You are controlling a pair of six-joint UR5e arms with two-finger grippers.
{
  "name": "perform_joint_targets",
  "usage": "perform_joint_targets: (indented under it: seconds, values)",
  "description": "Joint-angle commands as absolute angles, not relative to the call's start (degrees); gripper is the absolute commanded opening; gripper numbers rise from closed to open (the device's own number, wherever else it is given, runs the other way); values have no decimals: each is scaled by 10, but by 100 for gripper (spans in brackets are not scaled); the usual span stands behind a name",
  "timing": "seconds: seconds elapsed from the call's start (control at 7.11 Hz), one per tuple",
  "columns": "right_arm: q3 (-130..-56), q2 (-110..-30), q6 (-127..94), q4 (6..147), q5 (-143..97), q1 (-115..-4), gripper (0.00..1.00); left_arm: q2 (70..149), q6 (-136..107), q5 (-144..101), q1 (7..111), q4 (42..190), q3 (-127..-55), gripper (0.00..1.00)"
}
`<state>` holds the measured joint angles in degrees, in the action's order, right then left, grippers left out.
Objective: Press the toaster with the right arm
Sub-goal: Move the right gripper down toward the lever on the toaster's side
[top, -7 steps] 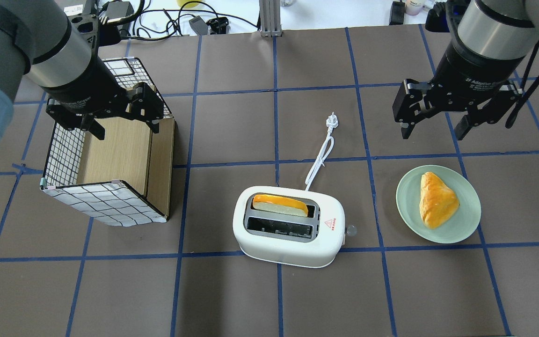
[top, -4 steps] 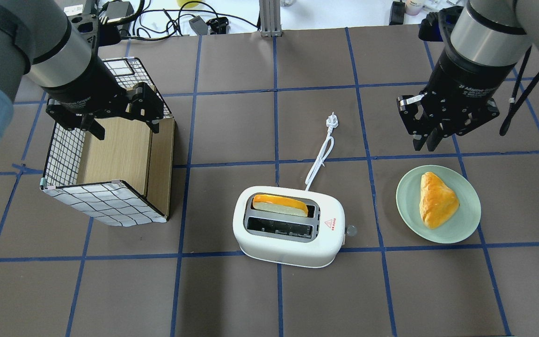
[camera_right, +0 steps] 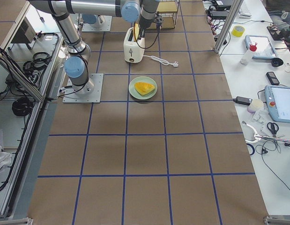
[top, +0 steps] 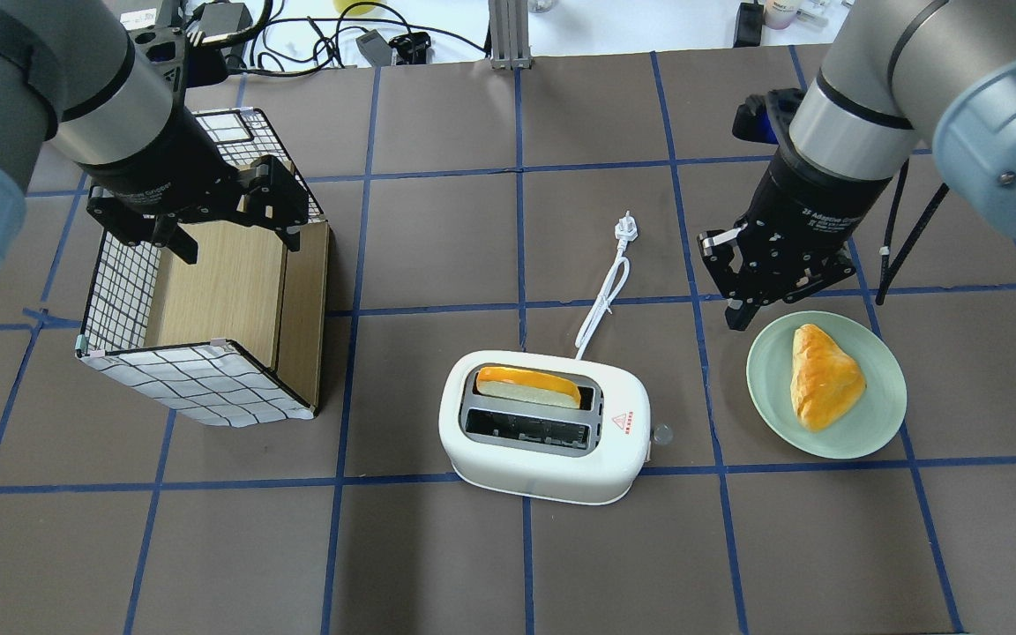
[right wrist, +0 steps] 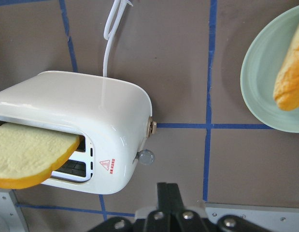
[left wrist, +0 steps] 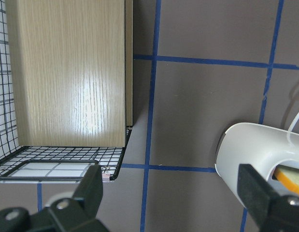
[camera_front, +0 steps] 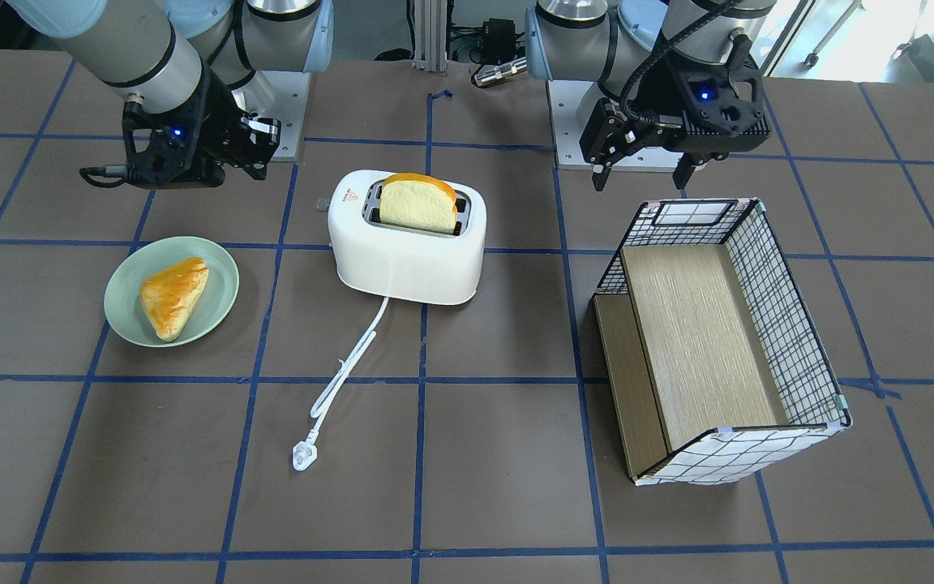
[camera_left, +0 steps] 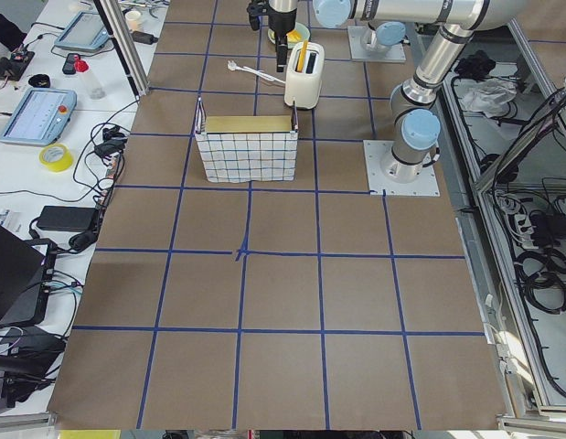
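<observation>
Black fingers of the right gripper (top: 735,316) are pressing together with no gap between them, and they are holding nothing. The gripper is hanging above the table, touching nothing, with its tips pointing down just beside the far left rim of the plate (top: 880,425), where a pastry (top: 823,376) is lying.

The toaster (top: 543,463) is standing to the left of this gripper and nearer to the robot, apart from it. In the right wrist view the toaster (right wrist: 86,99) is filling the space ahead and to the left of the closed fingers (right wrist: 166,189), and its lever (right wrist: 146,157) is sticking out of the end wall facing the gripper, a little left of the fingertips. The lever (top: 662,433) is standing free. A slice (top: 526,386) is sitting high in the far slot, and the near slot is showing only its wires. The cord (top: 601,304) is running away from the toaster, to the left of the gripper.

The left gripper (top: 235,245) is hovering with its fingers spread wide over the box (top: 208,381), holding nothing.
</observation>
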<state>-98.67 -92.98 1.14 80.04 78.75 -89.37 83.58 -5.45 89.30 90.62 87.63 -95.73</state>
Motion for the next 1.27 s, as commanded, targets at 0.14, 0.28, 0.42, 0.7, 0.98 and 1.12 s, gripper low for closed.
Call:
perform_joint_targets:
  seconds: [0.14,0.28,0.42,0.7,0.98,1.12]
  values:
    - [-1068,-905,44,886,752,-892,0,836,-54,893,906,876,-957,100]
    - [-1097,-905,46,917,735,-889,0,836,-54,893,906,876,-957,100]
    - [-1110,-905,45,925,725,-888,0,836,-54,893,906,876,-957,100]
    - [-1128,-905,44,922,681,-880,0,836,-54,893,906,876,-957,100]
    - [-1150,-905,50,922,677,-865,0,836,-54,893,906,876,-957,100]
    - [-1156,-905,53,923,678,-864,0,836,-54,893,906,876,-958,100]
